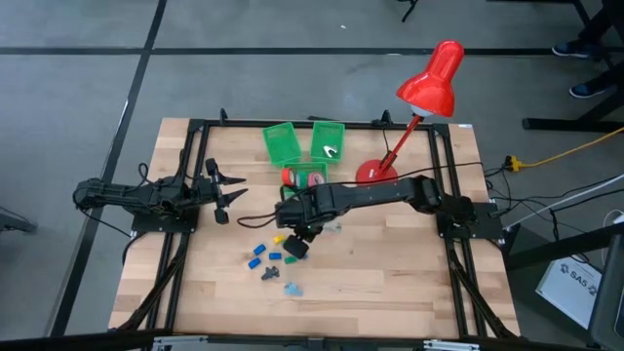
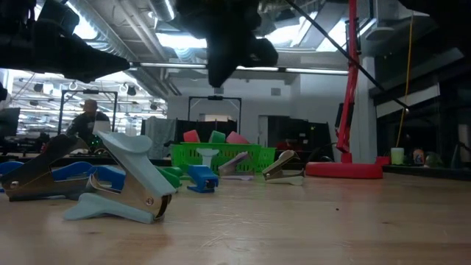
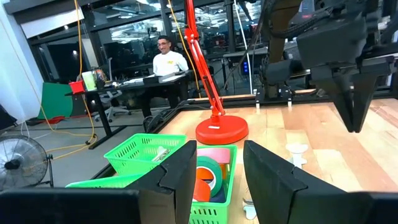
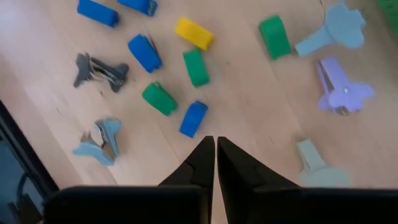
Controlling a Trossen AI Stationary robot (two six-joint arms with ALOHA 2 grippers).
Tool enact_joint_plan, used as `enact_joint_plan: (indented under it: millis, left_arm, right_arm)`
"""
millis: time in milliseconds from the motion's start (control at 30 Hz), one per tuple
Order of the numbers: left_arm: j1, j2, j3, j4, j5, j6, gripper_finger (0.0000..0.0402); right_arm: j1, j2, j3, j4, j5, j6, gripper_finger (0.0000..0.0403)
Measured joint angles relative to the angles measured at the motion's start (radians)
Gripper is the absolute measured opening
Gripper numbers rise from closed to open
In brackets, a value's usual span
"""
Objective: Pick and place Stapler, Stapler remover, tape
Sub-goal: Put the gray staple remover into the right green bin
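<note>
Small blocky staplers in blue, yellow and green lie scattered on the wooden table. Claw-like stapler removers lie among them: grey, pale blue and purple. Tape rolls sit in a green basket near the lamp base. My right gripper hangs shut above the pile, pointing down, with nothing between its fingers. My left gripper is parked level at the table's left edge, open and holding nothing.
Two more green baskets stand at the far middle, one with a stapler remover in it. A red desk lamp stands on its base to their right. A person sits at a desk beyond the table.
</note>
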Motion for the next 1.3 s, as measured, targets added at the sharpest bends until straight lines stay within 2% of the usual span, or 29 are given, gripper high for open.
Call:
enact_joint_plan:
  millis: [367,500,667,800,967,1100,1300]
  left_arm:
    - [0.0,0.0,0.0,0.0,0.0,0.0,0.0127]
    - [0.0,0.0,0.0,0.0,0.0,0.0,0.0127]
    - [0.0,0.0,0.0,0.0,0.0,0.0,0.0127]
    - [0.0,0.0,0.0,0.0,0.0,0.0,0.0127]
    - [0.0,0.0,0.0,0.0,0.0,0.0,0.0127]
    - [0.0,0.0,0.0,0.0,0.0,0.0,0.0127]
    - [0.0,0.0,0.0,0.0,0.0,0.0,0.0127]
  right_arm:
    - [0.0,0.0,0.0,0.008,0.003,-0.107,0.0023]
    - [0.0,0.0,0.0,-0.009,0.075,-0.126,0.0023]
    - [0.0,0.0,-0.047,-0.058,0.159,-0.061,0.0023]
    - [0.0,0.001,-0.116,-0.064,0.131,-0.006,0.0023]
    - [0.0,0.001,-0.199,-0.04,0.014,-0.001,0.0023]
    - [0.0,0.002,-0.241,-0.035,-0.06,-0.098,0.0023]
    - [0.0,0.001,-0.261,-0.014,-0.061,-0.18,0.0023]
